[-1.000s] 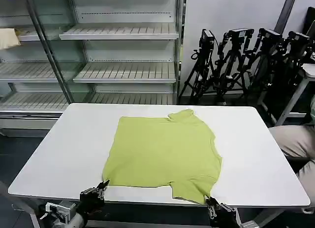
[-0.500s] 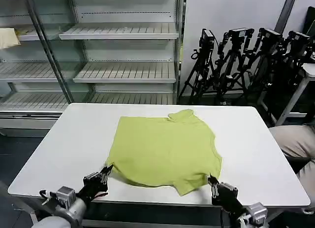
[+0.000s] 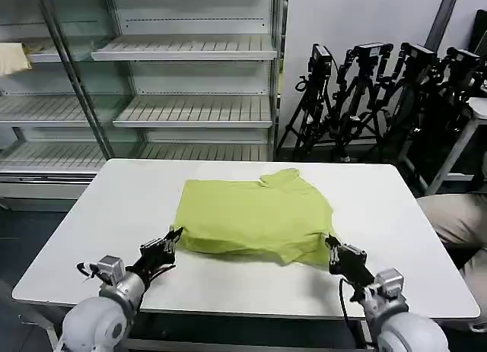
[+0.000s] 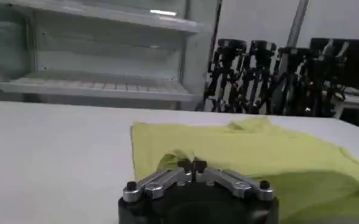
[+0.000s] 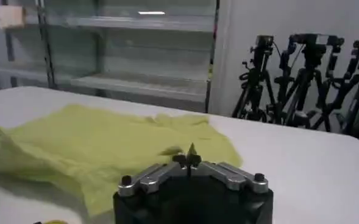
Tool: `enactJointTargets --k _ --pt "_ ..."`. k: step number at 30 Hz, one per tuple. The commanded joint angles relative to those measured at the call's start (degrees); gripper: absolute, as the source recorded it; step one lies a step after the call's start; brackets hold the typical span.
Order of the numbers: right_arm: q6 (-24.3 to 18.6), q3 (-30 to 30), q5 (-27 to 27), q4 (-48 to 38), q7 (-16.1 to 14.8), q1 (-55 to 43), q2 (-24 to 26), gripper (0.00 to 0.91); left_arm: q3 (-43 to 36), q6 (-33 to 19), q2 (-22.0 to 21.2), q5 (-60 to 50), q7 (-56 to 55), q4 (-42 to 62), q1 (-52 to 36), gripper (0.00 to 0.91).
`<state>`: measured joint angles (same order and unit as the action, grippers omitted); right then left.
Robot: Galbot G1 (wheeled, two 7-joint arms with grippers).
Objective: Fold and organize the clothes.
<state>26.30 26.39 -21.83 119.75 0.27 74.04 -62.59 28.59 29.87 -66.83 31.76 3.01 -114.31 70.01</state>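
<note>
The left gripper is pinched tight on the near left corner of the lime-green T-shirt. In the left wrist view its fingers meet with a bit of green cloth between them. No writing or label on the shirt can be read.

A second ago both grippers were down at the near edge of the white table, and the shirt lay flat and long. Now they have moved up and away from the robot, and the near half of the shirt is lifted and being brought back toward the far half.

The right gripper is clamped on the near right corner of the shirt. The shirt sits between the two grippers and stretches out beyond them, in the middle of the table.
</note>
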Motion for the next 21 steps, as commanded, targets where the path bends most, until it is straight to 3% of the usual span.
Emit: enactJointTargets --k 1,21 --pt "-0.7 -1.9 1.0 -6.6 -0.7 -4.8 -1.0 0.000 -1.2 -0.2 0.0 1.9 -0.2 5.7 -4.9 0.000" --pt "-3.1 -4.3 1.6 -9.4 -3.4 -8.1 -2.2 0.000 -3.8 0.0 2.3 1.8 1.1 9.7 -8.8 0.000"
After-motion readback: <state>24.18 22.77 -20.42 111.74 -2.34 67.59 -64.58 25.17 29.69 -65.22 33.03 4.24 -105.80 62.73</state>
